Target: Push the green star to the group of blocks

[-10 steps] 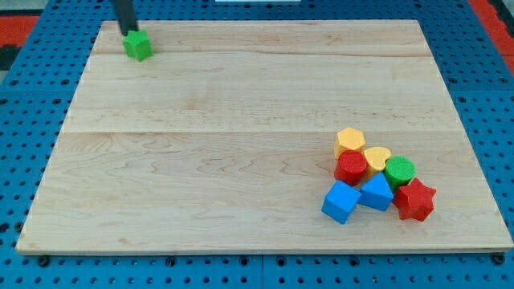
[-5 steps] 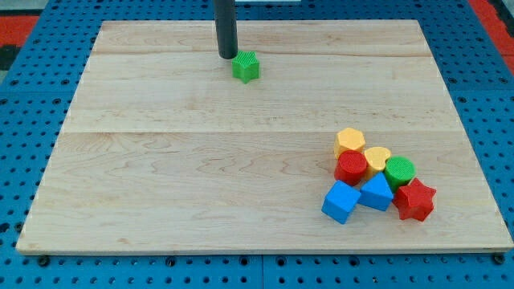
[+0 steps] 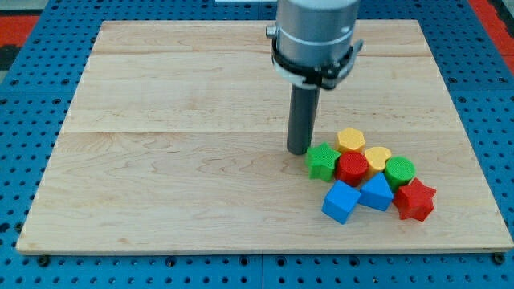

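Green star [image 3: 322,161] sits at the left edge of the group, touching the red cylinder [image 3: 351,168] on its right. You can see my tip [image 3: 298,151] just beside the star, up and to its left. No jaws exist on this rod, so nothing clamps. Around the red cylinder you find the orange hexagon [image 3: 350,140], yellow block [image 3: 377,156], green cylinder [image 3: 399,171], red star [image 3: 415,200] and two blue blocks [image 3: 341,201] [image 3: 376,193], all on the wooden tabletop [image 3: 177,160].
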`<state>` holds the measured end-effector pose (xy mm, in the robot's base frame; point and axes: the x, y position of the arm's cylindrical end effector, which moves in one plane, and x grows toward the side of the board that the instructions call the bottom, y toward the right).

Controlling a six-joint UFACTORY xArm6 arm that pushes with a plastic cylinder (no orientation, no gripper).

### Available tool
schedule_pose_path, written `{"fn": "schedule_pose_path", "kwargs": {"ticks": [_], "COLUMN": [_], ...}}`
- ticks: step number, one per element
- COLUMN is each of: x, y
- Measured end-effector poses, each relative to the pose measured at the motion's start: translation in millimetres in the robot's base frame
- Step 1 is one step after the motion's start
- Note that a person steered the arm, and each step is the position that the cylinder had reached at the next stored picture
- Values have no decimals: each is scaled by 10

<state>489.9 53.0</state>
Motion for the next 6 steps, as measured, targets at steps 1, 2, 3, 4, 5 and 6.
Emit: {"fn": "schedule_pose_path", "kwargs": {"ticks": [1,2,3,4,5,6], "x": [149,213,213,229,296,296], "y": [-75,-119,-169,-130,190,-206]}}
